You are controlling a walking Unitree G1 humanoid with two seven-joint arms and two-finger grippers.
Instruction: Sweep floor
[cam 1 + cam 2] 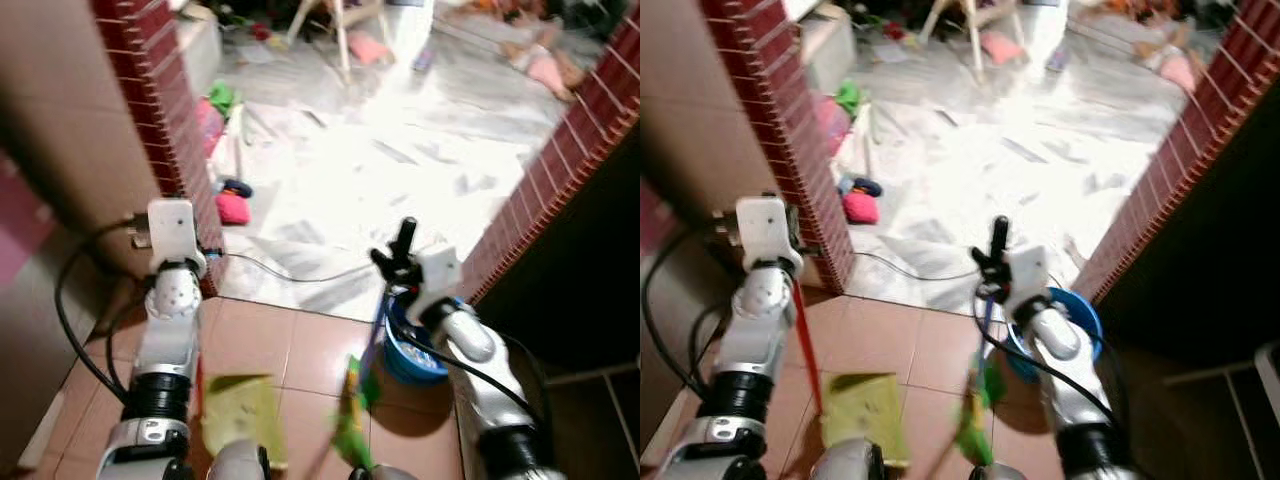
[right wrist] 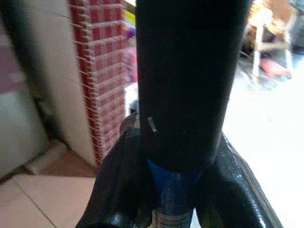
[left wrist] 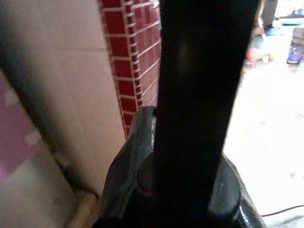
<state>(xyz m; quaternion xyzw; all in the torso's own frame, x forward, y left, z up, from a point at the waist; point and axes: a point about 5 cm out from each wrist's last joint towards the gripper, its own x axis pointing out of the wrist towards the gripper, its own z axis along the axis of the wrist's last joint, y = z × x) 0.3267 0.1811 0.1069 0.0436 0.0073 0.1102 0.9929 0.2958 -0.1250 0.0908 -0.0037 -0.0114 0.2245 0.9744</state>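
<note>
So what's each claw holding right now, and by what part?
The right claw grips the blue handle of the green broom near its top. The left claw seems to grip the red handle of the green dustpan at its upper end.

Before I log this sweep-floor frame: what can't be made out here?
- Right gripper: its grip is hidden by the broom handle's black top end in the right wrist view; only a bit of blue shaft shows below.
- Left wrist view: the dustpan handle's dark top end blocks the grip.
- Green dustpan and broom head: motion-blurred.
- Far floor clutter: too small, overexposed.
</note>
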